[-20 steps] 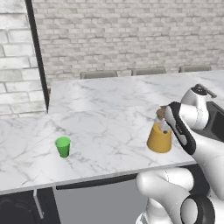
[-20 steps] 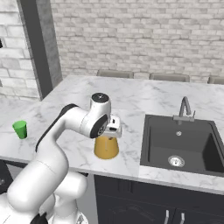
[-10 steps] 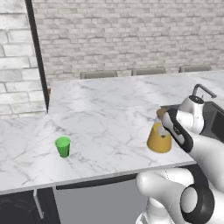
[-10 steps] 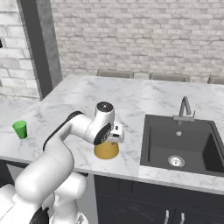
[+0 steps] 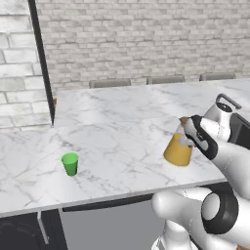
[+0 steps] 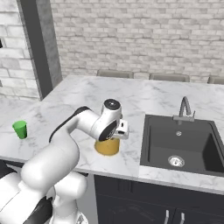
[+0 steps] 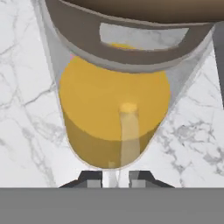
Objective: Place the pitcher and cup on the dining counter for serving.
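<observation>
The pitcher (image 5: 177, 150) (image 6: 107, 146), clear glass with orange liquid and a brown lid, stands on the white marble dining counter (image 5: 122, 105) (image 6: 144, 94) near its front edge. My gripper (image 5: 186, 138) (image 6: 118, 132) (image 7: 114, 178) is at the pitcher's side. In the hand view the pitcher (image 7: 113, 105) looms close, and its clear handle runs down between my two fingertips, which sit tight against it. The small green cup (image 5: 70, 163) (image 6: 19, 129) stands upright far to the left, apart from the arm.
A black sink (image 6: 179, 140) with a faucet (image 6: 186, 107) is set in the counter right of the pitcher. Grey chair backs (image 5: 110, 83) line the far edge. A dark pillar (image 5: 41, 63) and a brick wall rise at the left.
The jaws stood wide around the pitcher's handle and have now closed onto it. The hand has dropped slightly toward the pitcher. The pitcher has tilted and shifted up a little; the cup has not moved.
</observation>
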